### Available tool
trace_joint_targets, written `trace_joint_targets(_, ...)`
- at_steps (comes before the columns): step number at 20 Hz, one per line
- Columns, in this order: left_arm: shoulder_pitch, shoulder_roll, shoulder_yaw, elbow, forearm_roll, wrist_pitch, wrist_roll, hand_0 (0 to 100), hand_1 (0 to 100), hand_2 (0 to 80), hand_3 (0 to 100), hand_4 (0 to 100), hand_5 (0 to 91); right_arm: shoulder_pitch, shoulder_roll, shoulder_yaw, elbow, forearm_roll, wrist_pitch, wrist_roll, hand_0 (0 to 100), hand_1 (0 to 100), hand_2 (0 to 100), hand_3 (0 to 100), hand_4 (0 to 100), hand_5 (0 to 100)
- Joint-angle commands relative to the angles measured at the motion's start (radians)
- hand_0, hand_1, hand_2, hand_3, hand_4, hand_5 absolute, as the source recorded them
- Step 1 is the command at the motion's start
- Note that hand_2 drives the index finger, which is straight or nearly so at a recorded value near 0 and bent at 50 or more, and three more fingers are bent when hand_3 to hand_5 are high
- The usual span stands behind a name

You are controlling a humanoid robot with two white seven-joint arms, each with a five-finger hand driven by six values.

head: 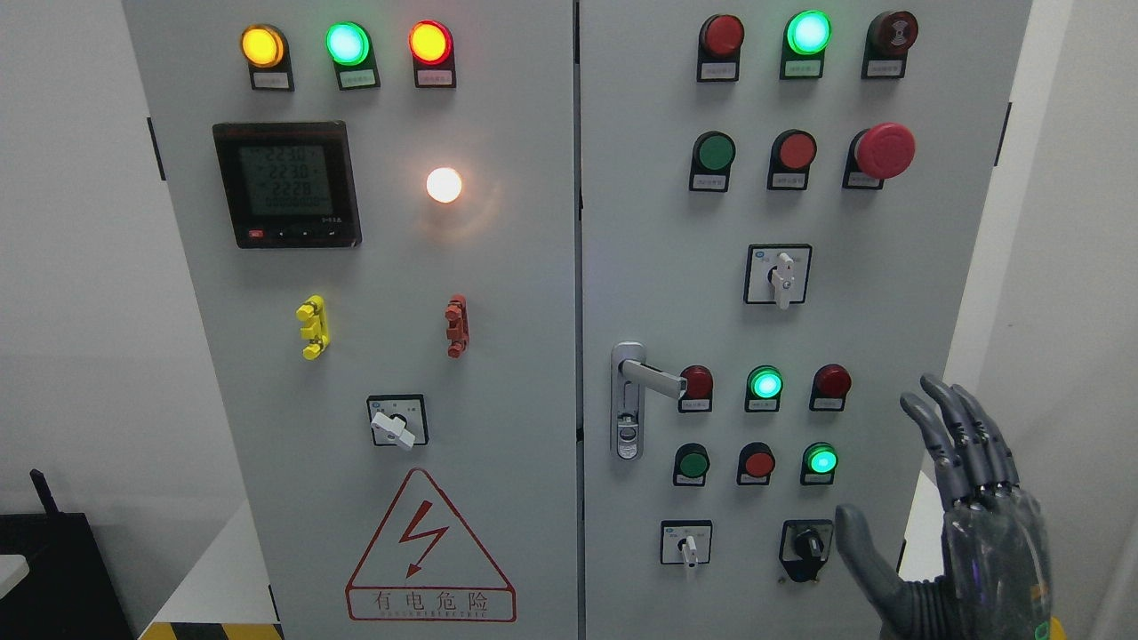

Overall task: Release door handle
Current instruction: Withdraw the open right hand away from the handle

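Observation:
The silver door handle (pixel 647 377) sits on the right door of a grey electrical cabinet (pixel 533 311), near the seam between the two doors, its lever pointing right. My right hand (pixel 956 498) is at the lower right, well clear of the handle, with fingers spread and thumb out, holding nothing. It hovers in front of the cabinet's right edge. My left hand is out of view.
The right door carries red and green buttons, a red emergency stop (pixel 883 151) and rotary switches (pixel 779 276). The left door has indicator lights, a meter display (pixel 288 184) and a hazard triangle (pixel 430 551). White walls flank the cabinet.

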Motion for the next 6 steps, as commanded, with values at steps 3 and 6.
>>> trace_joint_targets(3,0.0,0.0,-0.014,0.02,0.0,0.0,-0.001,12,39,0.0,0,0,0.0,-0.014,0.022,0.043,-0.023,-0.001,0.004,0.003,44,25,0,0,0,0)
trace_joint_targets(6,0.0,0.0,-0.014,0.02,0.0,0.0,-0.001,12,39,0.0,0,0,0.0,-0.014,0.029,0.045,-0.023,-0.001,0.004,0.003,44,25,0,0,0,0)
